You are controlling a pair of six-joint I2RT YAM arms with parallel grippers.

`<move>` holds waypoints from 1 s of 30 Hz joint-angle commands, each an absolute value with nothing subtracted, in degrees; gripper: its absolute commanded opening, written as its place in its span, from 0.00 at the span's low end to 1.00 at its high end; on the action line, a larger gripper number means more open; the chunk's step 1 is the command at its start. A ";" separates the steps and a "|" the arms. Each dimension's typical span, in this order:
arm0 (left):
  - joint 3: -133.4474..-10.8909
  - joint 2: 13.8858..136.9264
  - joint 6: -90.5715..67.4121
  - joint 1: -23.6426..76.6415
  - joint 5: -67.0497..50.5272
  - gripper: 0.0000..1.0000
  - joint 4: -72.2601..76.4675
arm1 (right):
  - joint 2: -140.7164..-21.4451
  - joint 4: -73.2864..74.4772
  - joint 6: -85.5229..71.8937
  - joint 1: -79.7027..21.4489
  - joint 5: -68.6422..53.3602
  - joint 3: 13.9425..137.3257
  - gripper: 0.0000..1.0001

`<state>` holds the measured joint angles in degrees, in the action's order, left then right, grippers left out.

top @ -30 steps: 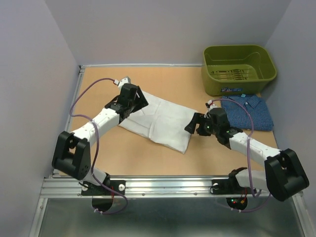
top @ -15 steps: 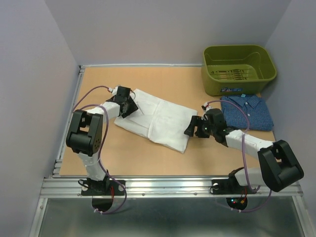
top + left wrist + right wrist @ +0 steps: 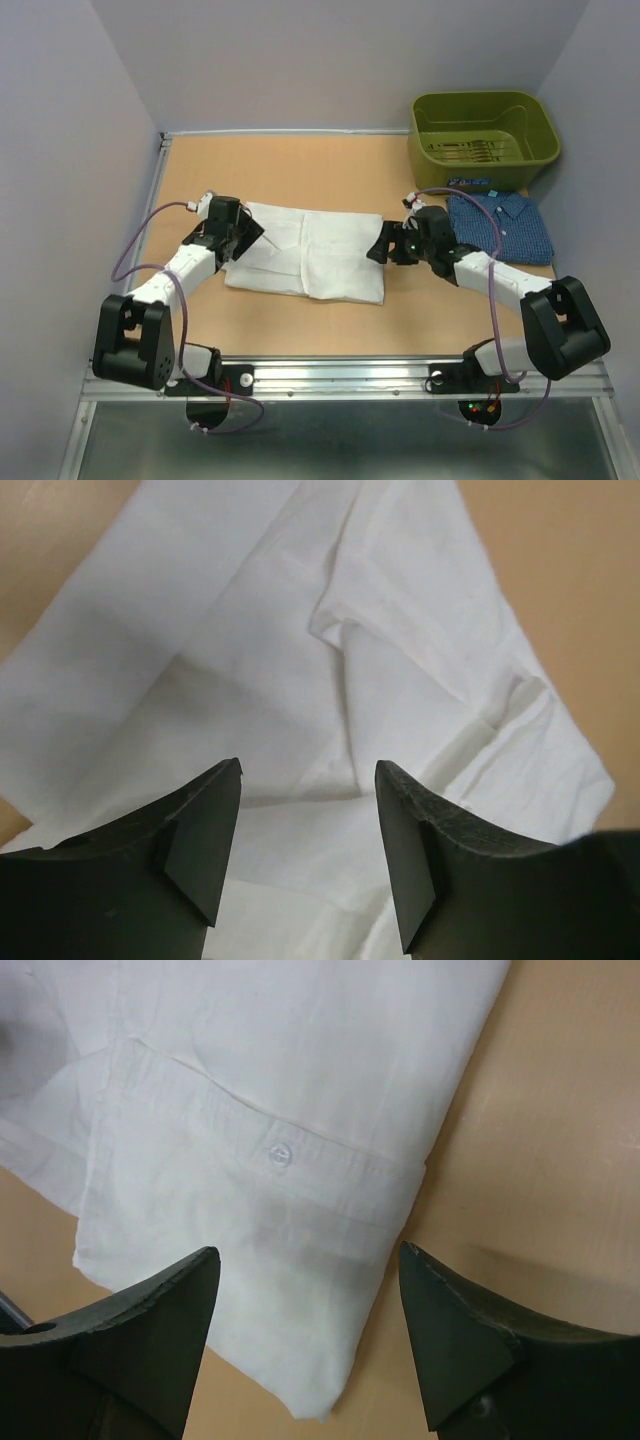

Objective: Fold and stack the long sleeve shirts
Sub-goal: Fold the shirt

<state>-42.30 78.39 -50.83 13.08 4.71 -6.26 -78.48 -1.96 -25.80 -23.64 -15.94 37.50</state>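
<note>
The white long sleeve shirt lies folded into a long rectangle across the middle of the table. My left gripper hovers open over its left end; the left wrist view shows creased white cloth beyond the gripper, nothing between the fingers. At the shirt's right end my right gripper stands open; the right wrist view shows a buttoned cuff and a shirt corner under the gripper. The dark blue shirt lies folded at the right, beside the right arm.
An olive-green bin stands at the back right, just behind the blue shirt. Walls close in the table on the left, back and right. A metal rail runs along the near edge by the arm bases.
The white shirt has swung from a diagonal lie to level across the table. My left gripper moved left and nearer; my right gripper moved slightly back and left.
</note>
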 commanded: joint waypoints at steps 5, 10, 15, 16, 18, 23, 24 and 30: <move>-44.83 63.90 -50.18 24.67 3.16 0.63 -8.79 | -73.04 -6.94 -31.99 -23.55 -25.57 37.97 0.75; -42.64 62.84 -53.08 40.39 1.23 0.48 -6.34 | -71.02 -11.94 -36.37 -23.99 -30.23 33.06 0.72; -40.69 67.83 -53.35 47.36 -2.28 0.35 -2.55 | -72.59 -18.69 -40.76 -24.78 -33.21 28.23 0.56; -40.61 68.90 -53.18 48.16 -2.11 0.33 -2.64 | -72.77 -20.37 -41.91 -24.79 -33.83 27.17 0.52; -40.08 70.92 -53.52 48.95 -2.02 0.30 -2.55 | -73.12 -23.45 -43.67 -25.05 -34.63 25.05 0.38; -37.71 74.52 -54.76 48.61 -0.44 0.22 -1.06 | -77.86 -25.48 -43.86 -25.58 -36.65 23.21 0.26; -37.79 75.23 -54.76 48.52 -0.44 0.22 -1.05 | -78.57 -26.01 -44.03 -25.58 -37.26 22.94 0.24; -34.72 79.27 -55.98 43.51 0.97 0.18 -0.70 | -82.52 -25.93 -45.79 -25.58 -37.09 19.78 0.18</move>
<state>-37.32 78.50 -54.54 46.70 -1.08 -1.58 -80.75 -22.31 -44.23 -25.21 -35.73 22.33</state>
